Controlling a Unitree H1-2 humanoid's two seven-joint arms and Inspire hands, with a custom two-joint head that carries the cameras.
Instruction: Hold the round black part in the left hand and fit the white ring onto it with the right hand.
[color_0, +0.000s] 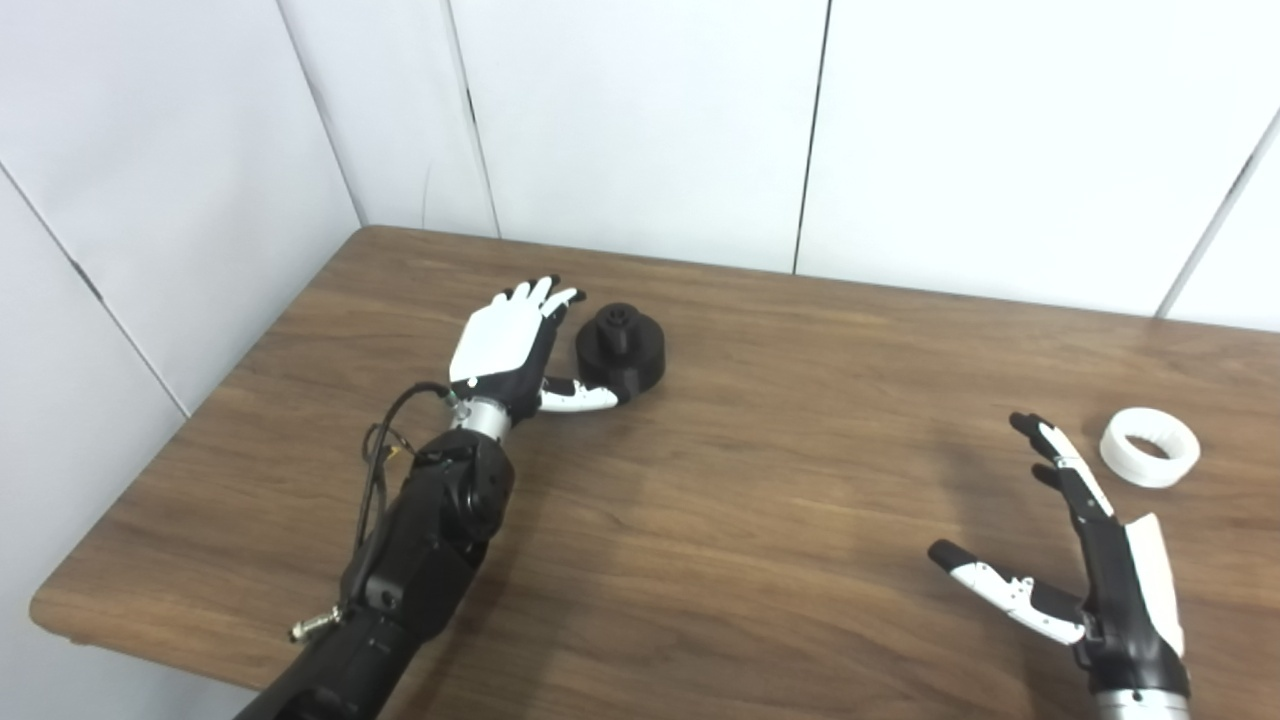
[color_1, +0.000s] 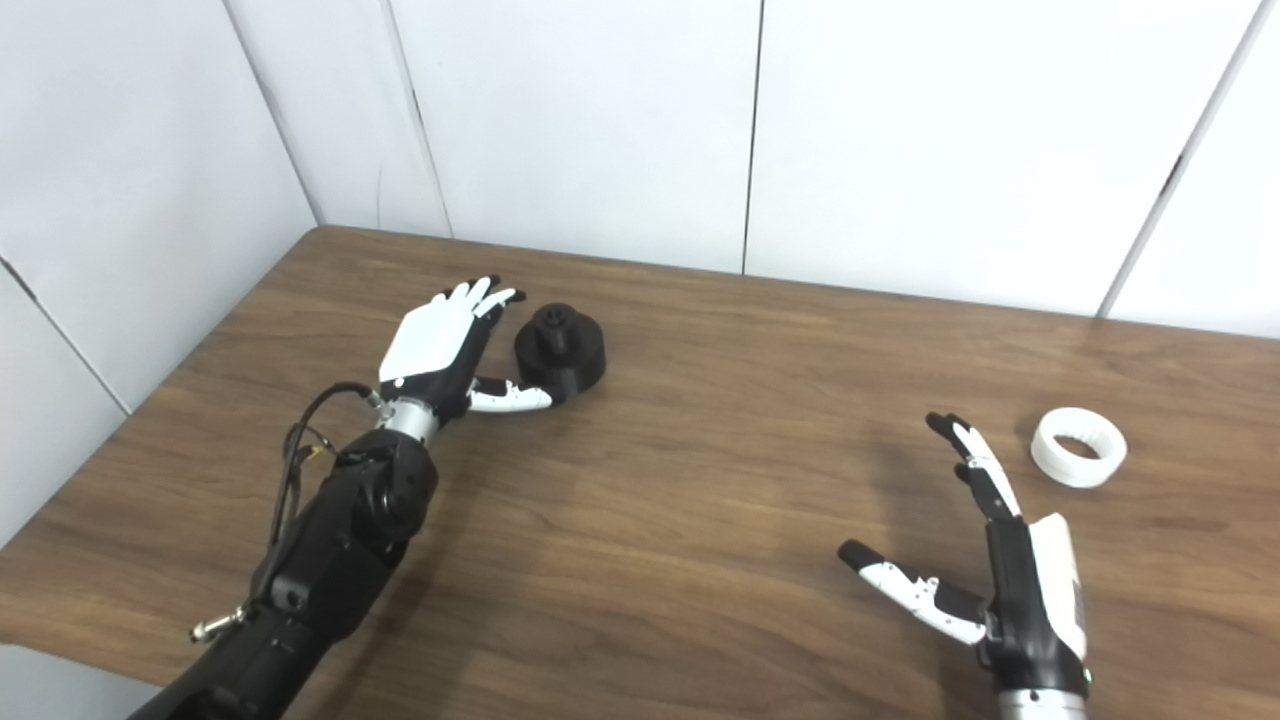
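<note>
Since the round black part (color_0: 622, 349) sits flat on the wooden surface (color_0: 760, 520) left of its centre, toward the back, the left robot hand (color_0: 508, 345) has its back turned up beside it, fingers (color_0: 545, 292) spread along the part's left side and the thumb (color_0: 583, 397) reaching under its near edge, seemingly touching it, so the hand brackets the part for a side grasp without closing on it yet. Part looks upright with a knob on top, so a grip around the wide base should leave the top free for fitting. The white ring (color_0: 1150, 447) lies flat at the right side, well apart from the black part. The right robot hand (color_0: 1090, 545) hovers near it, just to the ring's left and nearer the camera, spread wide, thumb out to the left, holding nothing; its palm faces left, away from the ring. Judging from this, neither piece is lifted and the fit hasn't started.
</note>
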